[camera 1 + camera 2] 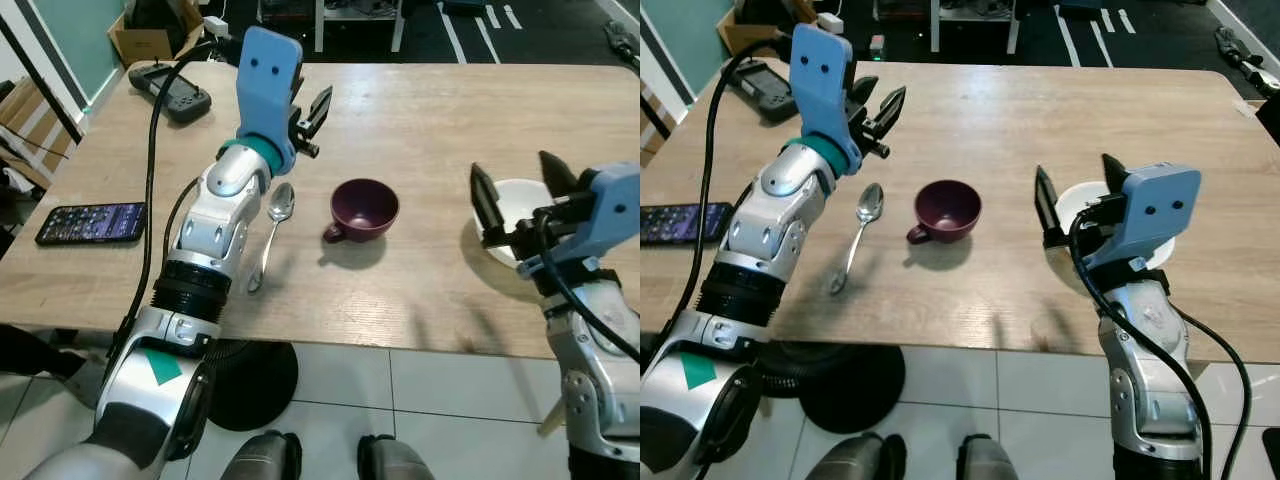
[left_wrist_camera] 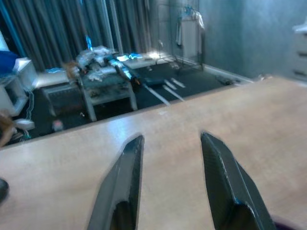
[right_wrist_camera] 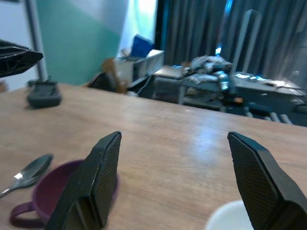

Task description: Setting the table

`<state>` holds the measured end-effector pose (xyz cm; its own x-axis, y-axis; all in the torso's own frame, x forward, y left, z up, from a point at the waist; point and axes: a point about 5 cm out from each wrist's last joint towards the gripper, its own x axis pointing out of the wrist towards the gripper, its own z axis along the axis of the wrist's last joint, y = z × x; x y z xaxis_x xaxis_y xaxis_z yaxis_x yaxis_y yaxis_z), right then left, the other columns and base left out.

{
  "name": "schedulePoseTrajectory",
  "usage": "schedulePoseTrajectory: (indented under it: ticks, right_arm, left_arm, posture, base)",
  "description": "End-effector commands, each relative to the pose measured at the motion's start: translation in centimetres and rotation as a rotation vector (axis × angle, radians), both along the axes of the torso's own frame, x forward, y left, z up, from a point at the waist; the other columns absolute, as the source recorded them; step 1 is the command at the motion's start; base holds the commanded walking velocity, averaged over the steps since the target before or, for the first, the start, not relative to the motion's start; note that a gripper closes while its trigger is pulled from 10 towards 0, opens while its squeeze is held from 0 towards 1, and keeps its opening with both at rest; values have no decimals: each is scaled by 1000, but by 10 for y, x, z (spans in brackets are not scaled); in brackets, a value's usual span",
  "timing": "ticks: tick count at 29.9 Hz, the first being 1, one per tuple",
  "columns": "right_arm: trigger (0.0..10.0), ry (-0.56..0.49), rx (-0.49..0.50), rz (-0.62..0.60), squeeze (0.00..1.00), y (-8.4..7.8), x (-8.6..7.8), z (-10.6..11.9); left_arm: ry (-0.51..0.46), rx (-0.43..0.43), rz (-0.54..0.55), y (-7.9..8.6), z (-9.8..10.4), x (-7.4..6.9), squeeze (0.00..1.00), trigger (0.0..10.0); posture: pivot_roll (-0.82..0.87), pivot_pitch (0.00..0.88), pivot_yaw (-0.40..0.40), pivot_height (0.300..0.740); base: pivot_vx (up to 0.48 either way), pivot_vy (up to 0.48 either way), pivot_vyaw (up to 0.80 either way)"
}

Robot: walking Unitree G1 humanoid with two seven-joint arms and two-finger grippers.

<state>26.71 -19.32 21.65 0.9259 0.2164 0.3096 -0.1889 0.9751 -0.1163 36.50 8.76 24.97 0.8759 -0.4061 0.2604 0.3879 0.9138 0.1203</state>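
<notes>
two dark shoe tips (image 1: pixel 325 455) are seen at the bottom, on the white tiled floor (image 1: pixel 400 380), by a round black base (image 1: pixel 255 385). higher up, the right gripper (image 1: pixel 518 200) is held wide open, and nothing is held in it. its two black fingers (image 3: pixel 98 177) are spread just above the near edge of a white bowl (image 1: pixel 520 205), one on each side. just to the left of it, a purple cup (image 1: pixel 362 210) is set upright on the wooden table (image 1: pixel 420 120), with its handle turned toward the robot's left. a silver spoon (image 1: pixel 272 232) is laid beside the cup, apart from it, with its round end pointing away from the robot. the left gripper (image 1: pixel 312 118) is raised above the table, past the spoon, and its fingers (image 2: pixel 122 191) are partly open with nothing between them. farther left, a black phone (image 1: pixel 92 222) with a lit screen is laid near the table edge. a dark handheld controller (image 1: pixel 170 90) is placed at the far left corner.
</notes>
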Motion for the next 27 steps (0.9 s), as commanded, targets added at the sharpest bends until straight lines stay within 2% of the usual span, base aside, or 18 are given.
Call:
schedulePoseTrajectory:
  ticks: [1,3,4,7,9,12,19,27]
  right_arm:
    - [10000,18,9,40,0,5,9,-1]
    - [10000,18,41,50,0,9,22,2]
    - [10000,18,41,50,0,9,22,2]
    - [10000,15,62,85,0,12,30,6]
    - [10000,17,67,91,0,13,30,6]
    - [10000,20,72,92,0,11,29,6]
    - [10000,31,72,52,0,4,19,-3]
    - [10000,21,90,6,0,1,16,-4]
  left_arm:
    - [41,28,27,11,-16,-8,0,10000]
    - [71,48,50,24,-30,-16,0,10000]
    - [71,48,50,24,-30,-16,0,10000]
    - [125,96,-48,29,-45,-29,0,10000]
    - [126,114,-53,30,-47,-30,0,10000]
    - [120,126,-27,34,-48,-28,0,10000]
    - [120,72,80,35,-41,-16,0,10000]
    - [128,52,98,31,-41,-16,0,10000]
  posture:
    - [84,0,-17,740]
    - [107,3,-40,740]
    - [107,3,-40,740]
    - [125,1,-46,740]
    - [123,3,-43,740]
    - [112,3,-38,740]
    - [77,0,-15,740]
    - [61,0,-5,740]
  base:
    - [0,0,0]
    - [0,0,0]
    - [0,0,0]
    - [0,0,0]
    - [0,0,0]
    - [0,0,0]
    - [0,0,0]
    - [0,0,0]
